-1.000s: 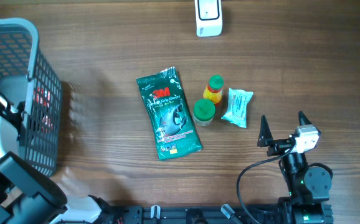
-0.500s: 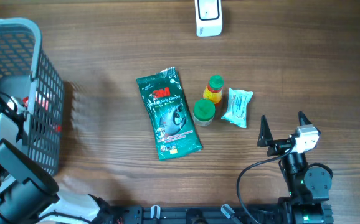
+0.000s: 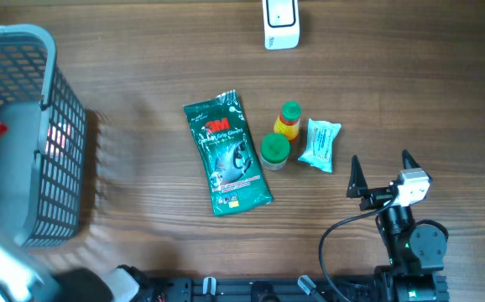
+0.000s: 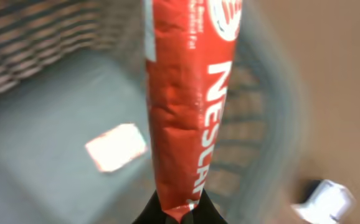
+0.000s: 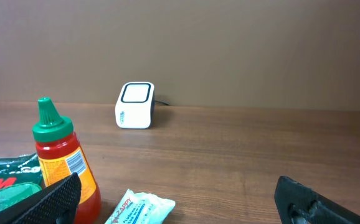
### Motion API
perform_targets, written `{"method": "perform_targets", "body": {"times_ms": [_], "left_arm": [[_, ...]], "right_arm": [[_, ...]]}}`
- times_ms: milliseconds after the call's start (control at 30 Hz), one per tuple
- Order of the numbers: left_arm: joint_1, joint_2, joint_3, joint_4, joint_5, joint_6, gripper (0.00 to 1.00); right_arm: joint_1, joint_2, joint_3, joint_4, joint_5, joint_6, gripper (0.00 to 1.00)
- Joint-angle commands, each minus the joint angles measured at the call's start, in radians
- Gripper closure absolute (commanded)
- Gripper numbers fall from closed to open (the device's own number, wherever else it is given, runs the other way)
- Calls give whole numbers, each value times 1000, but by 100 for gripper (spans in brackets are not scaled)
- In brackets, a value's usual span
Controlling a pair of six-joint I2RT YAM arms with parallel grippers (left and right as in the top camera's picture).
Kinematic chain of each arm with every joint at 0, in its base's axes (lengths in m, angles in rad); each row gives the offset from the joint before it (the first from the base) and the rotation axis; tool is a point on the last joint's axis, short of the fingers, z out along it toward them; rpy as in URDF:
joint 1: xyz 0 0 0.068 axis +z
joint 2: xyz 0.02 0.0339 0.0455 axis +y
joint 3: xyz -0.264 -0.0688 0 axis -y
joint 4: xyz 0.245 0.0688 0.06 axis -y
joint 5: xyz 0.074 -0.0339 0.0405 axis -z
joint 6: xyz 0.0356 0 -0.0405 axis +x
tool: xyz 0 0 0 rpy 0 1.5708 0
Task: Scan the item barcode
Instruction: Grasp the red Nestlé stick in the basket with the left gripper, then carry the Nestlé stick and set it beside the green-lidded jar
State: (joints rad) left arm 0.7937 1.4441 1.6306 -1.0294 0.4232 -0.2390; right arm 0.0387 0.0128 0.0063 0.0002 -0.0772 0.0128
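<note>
Your red Nescafé stick sachet (image 4: 186,106) is pinched at one end by the left gripper (image 4: 174,211), jaws clamped on it, above the grey mesh basket (image 3: 62,143). That end grip probably leaves its print bare for the white scanner (image 3: 281,23), which sits well apart across the wooden surface (image 3: 142,50). The left arm shows only as blur. The right gripper (image 3: 383,174) rests with its jaws apart and empty.

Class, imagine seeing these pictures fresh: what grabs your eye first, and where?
The red sachet fills the left wrist view, pinched in the left tool above the grey basket. Overhead, a green 3M packet lies mid-table, a white scanner at the far edge.
</note>
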Motion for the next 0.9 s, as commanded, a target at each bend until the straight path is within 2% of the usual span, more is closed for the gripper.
{"method": "perform_targets", "body": {"times_ms": [0, 100, 167, 233, 333, 467, 567, 700, 767, 867], "left_arm": [[-37, -146, 11, -26, 320, -34, 96], [-146, -223, 11, -103, 328, 2, 96], [-292, -255, 8, -175, 328, 67, 96], [-432, -261, -6, -209, 324, 83, 96], [-641, -258, -64, -181, 309, 82, 96], [-904, -248, -232, -22, 174, 74, 96], [-1056, -217, -394, 200, 72, 75, 96], [-1170, -114, -581, 520, 5, 70, 96], [-1201, -32, -621, 611, 5, 67, 96], [-1218, 101, -626, 667, 5, 67, 96]], "right_arm": [[-1, -9, -1, 2, 2, -10, 0], [-1, -9, -1, 2, 2, -10, 0], [-1, -9, -1, 2, 2, -10, 0], [-1, -9, -1, 2, 2, -10, 0], [-1, -9, -1, 2, 2, -10, 0], [-1, -9, -1, 2, 2, -10, 0], [-1, -9, -1, 2, 2, -10, 0], [-1, -9, -1, 2, 2, -10, 0], [-1, -9, -1, 2, 2, -10, 0], [-1, -9, -1, 2, 2, -10, 0]]}}
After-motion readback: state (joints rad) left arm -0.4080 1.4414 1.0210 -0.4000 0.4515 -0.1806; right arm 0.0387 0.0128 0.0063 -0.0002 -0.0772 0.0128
